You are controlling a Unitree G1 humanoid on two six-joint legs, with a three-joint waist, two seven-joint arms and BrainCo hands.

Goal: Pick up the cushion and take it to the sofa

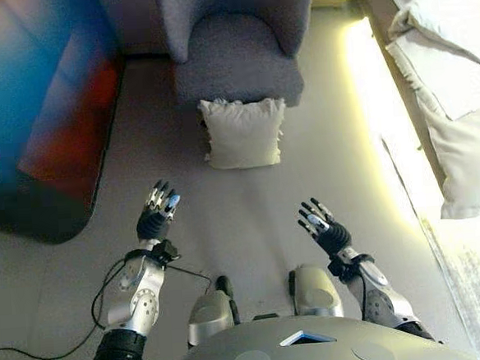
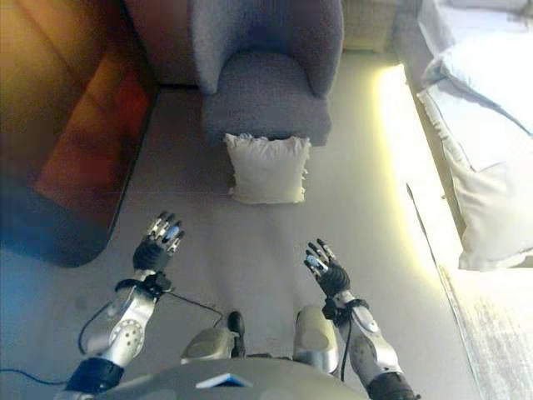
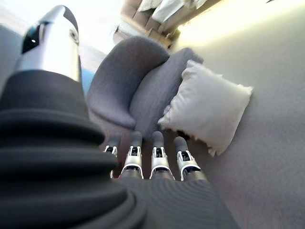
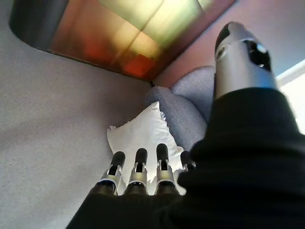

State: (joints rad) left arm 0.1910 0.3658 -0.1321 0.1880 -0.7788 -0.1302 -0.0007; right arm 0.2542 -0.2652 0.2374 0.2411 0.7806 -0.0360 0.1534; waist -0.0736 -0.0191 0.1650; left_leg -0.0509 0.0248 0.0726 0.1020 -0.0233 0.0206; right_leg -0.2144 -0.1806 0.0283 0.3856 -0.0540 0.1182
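A cream square cushion (image 1: 243, 132) stands on the grey floor, leaning against the front of a grey armchair-style sofa (image 1: 236, 65). It also shows in the left wrist view (image 3: 209, 107) and the right wrist view (image 4: 140, 136). My left hand (image 1: 157, 213) is open, raised above the floor, short of the cushion and to its left. My right hand (image 1: 321, 226) is open, short of the cushion and to its right. Both hands are empty and apart from the cushion.
A large rounded dark-edged piece of furniture (image 1: 42, 120) fills the left side. A bed with white bedding (image 1: 452, 91) runs along the right, with a lit strip of floor (image 1: 375, 113) beside it. A black cable (image 1: 62, 345) lies on the floor at lower left.
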